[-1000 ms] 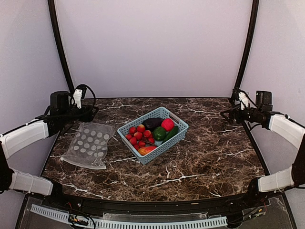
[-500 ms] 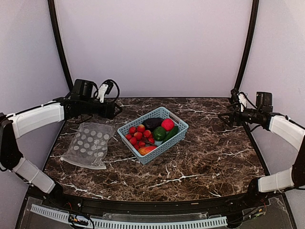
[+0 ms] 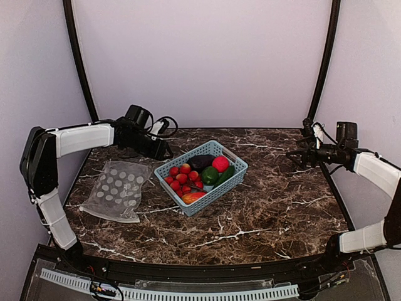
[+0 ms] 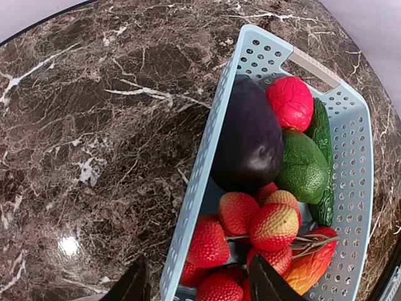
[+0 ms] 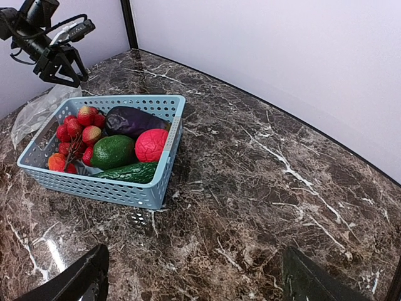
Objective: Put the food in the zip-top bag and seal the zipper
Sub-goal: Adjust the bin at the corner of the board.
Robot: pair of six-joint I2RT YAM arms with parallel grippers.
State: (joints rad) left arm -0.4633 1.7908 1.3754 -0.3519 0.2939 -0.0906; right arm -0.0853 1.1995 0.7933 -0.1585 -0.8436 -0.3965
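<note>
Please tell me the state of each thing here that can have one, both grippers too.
Light-blue slotted plastic basket: upright, filled.
Colourful toy produce: all in the basket, none bagged.
Clear white-dotted zip-top bag: lying flat left of the basket, empty; sealed or not, cannot tell.
Left gripper: open, empty, over the basket's edge.
Right gripper: open, empty, apart from the basket.

Colours on a brown, white-veined table (image 3: pixel 269 207)
Light-blue basket (image 3: pixel 219 193) is holding red tomatoes (image 3: pixel 182 178), purple eggplant (image 3: pixel 200 162), green pepper (image 3: pixel 209 175); at nine o'clock, clear bag (image 3: pixel 118 190) is showing white dots.
</note>
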